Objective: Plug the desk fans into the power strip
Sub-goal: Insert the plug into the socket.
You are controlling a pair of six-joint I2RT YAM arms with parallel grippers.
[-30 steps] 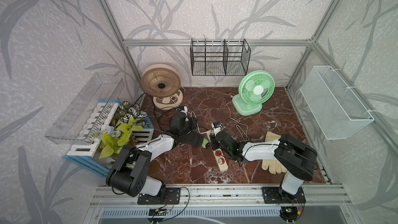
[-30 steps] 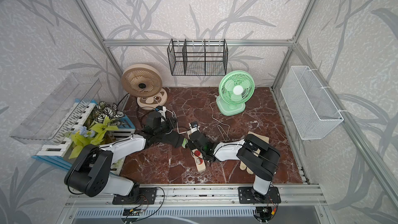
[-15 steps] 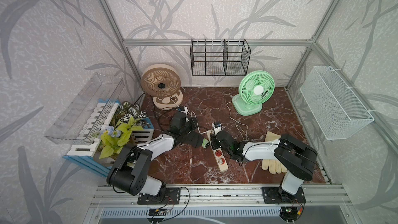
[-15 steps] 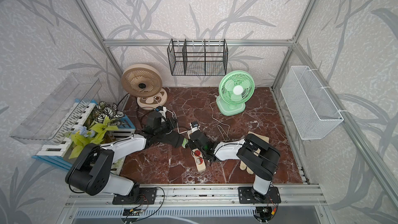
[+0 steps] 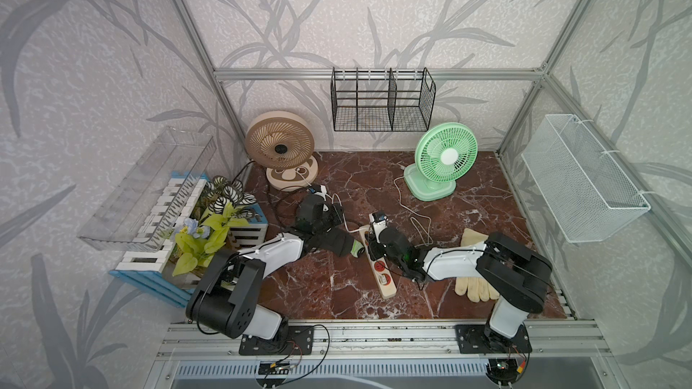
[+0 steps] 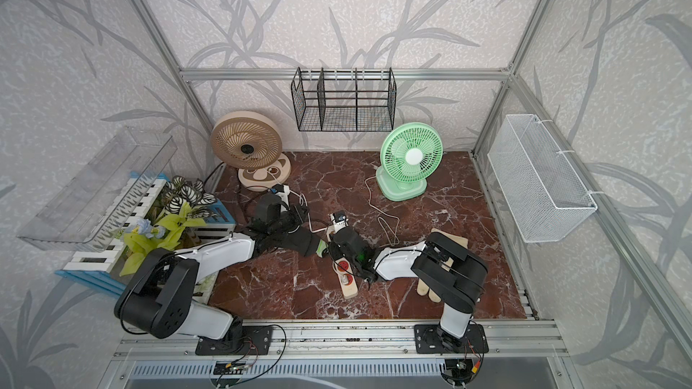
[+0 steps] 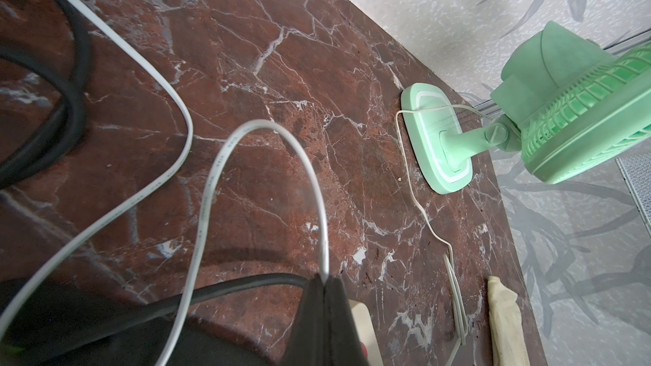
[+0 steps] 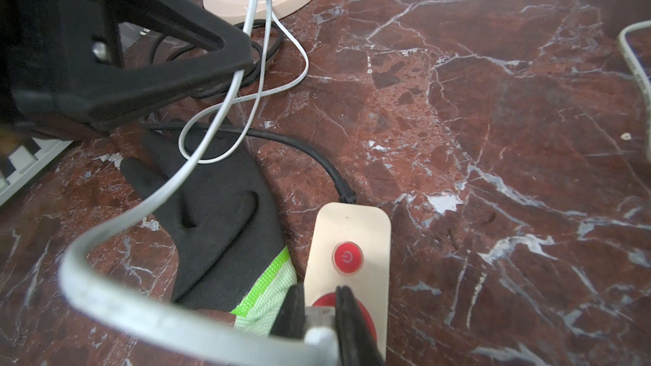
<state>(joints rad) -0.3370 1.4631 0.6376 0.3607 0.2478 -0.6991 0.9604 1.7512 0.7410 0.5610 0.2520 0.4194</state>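
Observation:
The cream power strip (image 5: 385, 278) (image 6: 348, 283) lies near the table's front, in both top views. Its red button (image 8: 347, 258) faces up. My right gripper (image 8: 318, 315) (image 5: 372, 246) is shut on a grey-white plug held just over the red socket next to that button. The plug's flat white cord (image 8: 148, 202) loops back to the beige desk fan (image 5: 280, 145) (image 6: 245, 144) at the back left. My left gripper (image 7: 326, 279) (image 5: 337, 215) is shut on that cord partway along, left of the strip's far end.
A green fan (image 5: 445, 157) stands back right, its thin cord (image 7: 412, 191) loose on the marble. A black glove (image 8: 218, 213) lies against the strip and a cream glove (image 5: 475, 286) front right. The strip's black cord (image 8: 303, 149) coils left. A plant crate (image 5: 209, 226) borders the left.

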